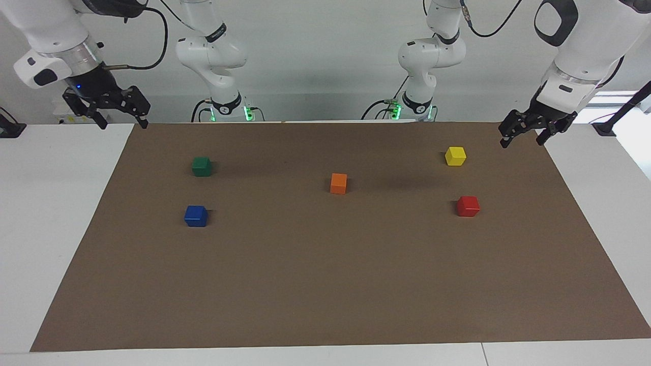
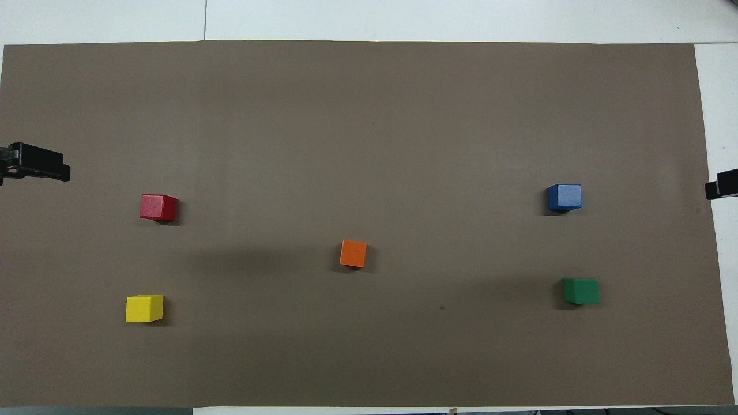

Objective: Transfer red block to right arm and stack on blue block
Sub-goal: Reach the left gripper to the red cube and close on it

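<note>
The red block [image 1: 468,206] [image 2: 158,207] rests on the brown mat toward the left arm's end of the table. The blue block [image 1: 196,216] [image 2: 564,197] rests toward the right arm's end. My left gripper [image 1: 522,142] hangs open and empty in the air by the mat's side edge at its own end, apart from the red block. My right gripper [image 1: 124,123], with a blue wrist light, hangs open and empty by the mat's side edge at the other end. In the overhead view only one black finger of each shows: a left fingertip [image 2: 40,164] and a right fingertip [image 2: 723,184].
A yellow block [image 1: 455,156] lies nearer to the robots than the red one. A green block [image 1: 201,166] lies nearer to the robots than the blue one. An orange block [image 1: 338,183] sits mid-mat. The brown mat [image 1: 325,284] covers most of the white table.
</note>
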Action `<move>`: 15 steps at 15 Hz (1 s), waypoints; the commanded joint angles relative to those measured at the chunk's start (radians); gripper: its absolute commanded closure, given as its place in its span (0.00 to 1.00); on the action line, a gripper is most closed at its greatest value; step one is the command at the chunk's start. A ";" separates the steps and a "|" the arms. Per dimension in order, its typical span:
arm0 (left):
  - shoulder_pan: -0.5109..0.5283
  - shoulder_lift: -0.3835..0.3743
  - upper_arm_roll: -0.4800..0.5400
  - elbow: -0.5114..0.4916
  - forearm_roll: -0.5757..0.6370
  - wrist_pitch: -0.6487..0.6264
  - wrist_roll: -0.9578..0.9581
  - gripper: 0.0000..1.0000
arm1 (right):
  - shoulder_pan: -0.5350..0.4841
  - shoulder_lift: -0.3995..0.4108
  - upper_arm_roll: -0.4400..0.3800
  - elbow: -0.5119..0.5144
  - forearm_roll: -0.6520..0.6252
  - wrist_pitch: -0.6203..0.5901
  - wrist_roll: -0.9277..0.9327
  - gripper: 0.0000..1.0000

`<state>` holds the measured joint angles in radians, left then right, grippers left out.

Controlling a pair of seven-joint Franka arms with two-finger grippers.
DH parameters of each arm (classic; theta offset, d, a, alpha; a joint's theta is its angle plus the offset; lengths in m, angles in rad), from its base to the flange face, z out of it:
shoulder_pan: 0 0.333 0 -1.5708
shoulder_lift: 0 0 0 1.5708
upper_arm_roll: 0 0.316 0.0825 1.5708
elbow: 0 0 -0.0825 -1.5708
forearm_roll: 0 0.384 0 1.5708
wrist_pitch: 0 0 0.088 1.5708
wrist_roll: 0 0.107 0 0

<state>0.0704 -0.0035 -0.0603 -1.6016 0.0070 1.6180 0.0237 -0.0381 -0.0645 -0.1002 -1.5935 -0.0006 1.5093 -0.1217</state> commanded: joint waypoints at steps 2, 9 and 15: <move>-0.020 -0.001 0.017 0.000 -0.018 -0.004 0.019 0.00 | 0.000 -0.005 -0.001 0.004 -0.015 -0.017 -0.013 0.00; -0.004 -0.072 0.016 -0.239 -0.016 0.192 0.005 0.00 | -0.002 -0.005 -0.001 0.003 -0.015 -0.017 -0.015 0.00; -0.009 -0.012 0.016 -0.510 -0.016 0.535 0.013 0.00 | 0.001 -0.084 0.002 -0.181 0.123 0.078 -0.019 0.00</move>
<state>0.0696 -0.0134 -0.0530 -1.9863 0.0065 2.0136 0.0250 -0.0339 -0.0796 -0.1004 -1.6400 0.0487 1.5174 -0.1217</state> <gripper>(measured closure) 0.000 0.000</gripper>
